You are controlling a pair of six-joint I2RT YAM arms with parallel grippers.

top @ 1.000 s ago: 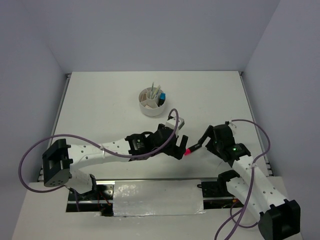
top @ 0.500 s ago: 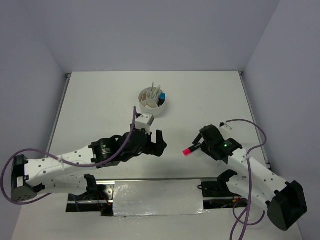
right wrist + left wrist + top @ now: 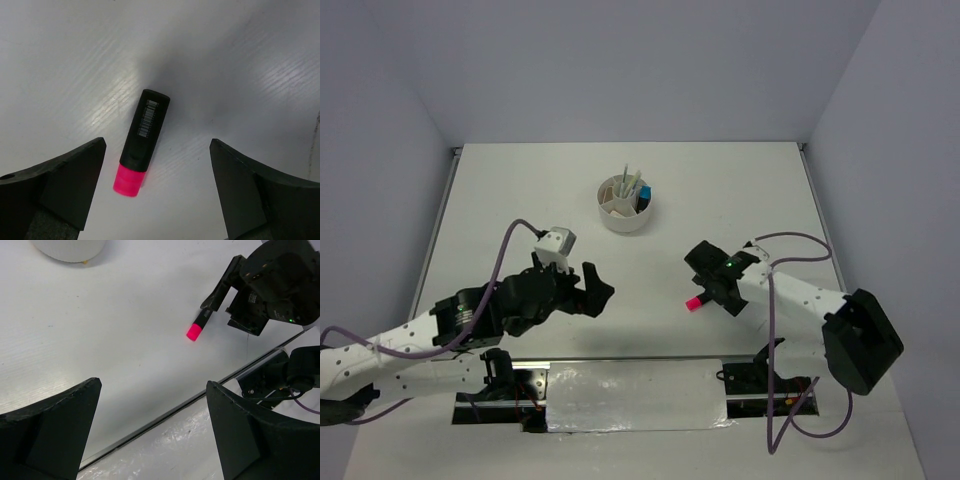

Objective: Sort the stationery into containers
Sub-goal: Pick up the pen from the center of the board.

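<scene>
Pink-and-black highlighter point(image 3: 141, 145) laid flat on tabletop point(image 3: 225, 60), bracketed untouched by wide-open right gripper point(image 3: 159, 150); left gripper point(image 3: 153, 385) spread wide, nothing held, well apart from it.

We are looking into a robotics lab test cell: a white table point(image 3: 520, 190) is sitting boxed in by plain pale walls point(image 3: 620, 70), while a left arm point(image 3: 410, 340) and a right arm point(image 3: 795, 295), white-and-black robots trailing purple cables point(image 3: 504, 250), are reaching out from a silvery mounting plate point(image 3: 635, 395).
</scene>
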